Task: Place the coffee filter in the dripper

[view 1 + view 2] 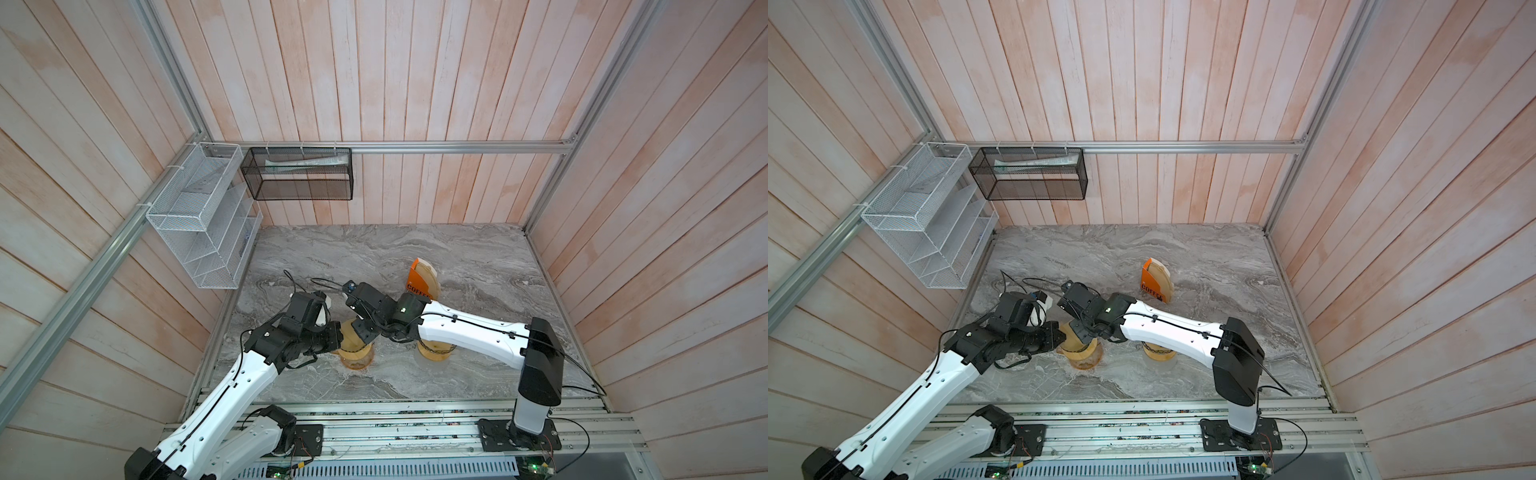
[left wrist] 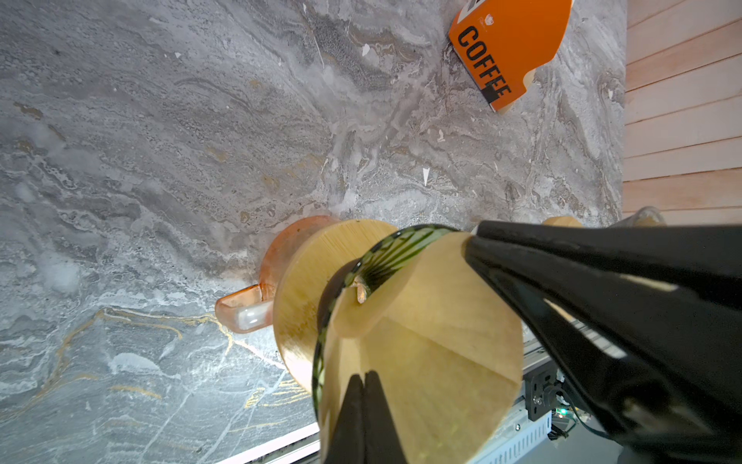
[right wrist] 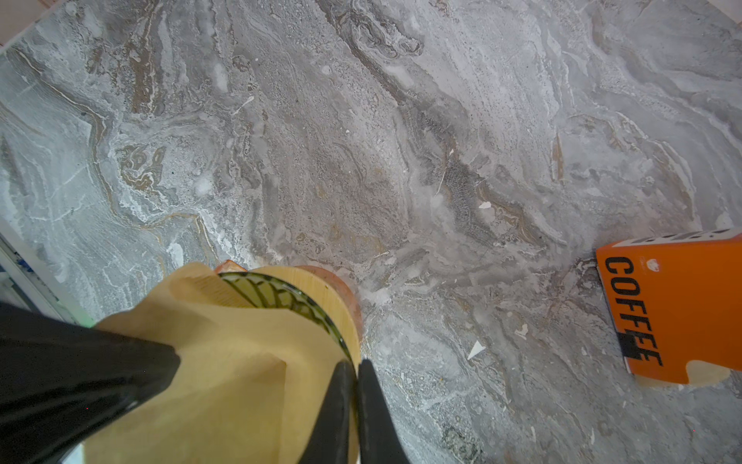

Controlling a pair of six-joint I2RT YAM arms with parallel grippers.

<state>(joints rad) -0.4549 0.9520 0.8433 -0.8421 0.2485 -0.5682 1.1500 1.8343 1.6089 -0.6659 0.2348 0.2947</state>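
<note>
Pinching the coffee filter [image 2: 433, 361] from two sides at the dripper [image 2: 401, 245]: gripping one edge of the brown paper with the left hand [image 2: 363, 375], closed tight with no gap between its fingers, and gripping the opposite edge with the right hand [image 3: 356, 363], closed almost as far, with only a sliver between its fingers. Holding the filter across the dripper's mouth, part of it tucked inside the green ribbed glass rim and the rest standing out above and beside that rim. Resting the dripper by its round wooden collar [image 2: 309, 289] on an orange translucent mug [image 2: 281, 245], itself standing directly beneath the dripper on the grey marble worktop [image 1: 478, 257]. Crowding both arms in over the dripper in both top views and hiding most of the filter there. Sharing the worktop with an orange box [image 1: 417, 282] marked COFFEE, standing upright beyond the dripper toward the back wall, apart from it, with more brown filters showing at its top. Showing a second wood-collared glass vessel [image 1: 432, 351] beside the dripper, under the right forearm. Showing, high behind the dripper on the wall rails, a white wire rack [image 1: 199, 216] and a black mesh basket [image 1: 299, 174].
</note>
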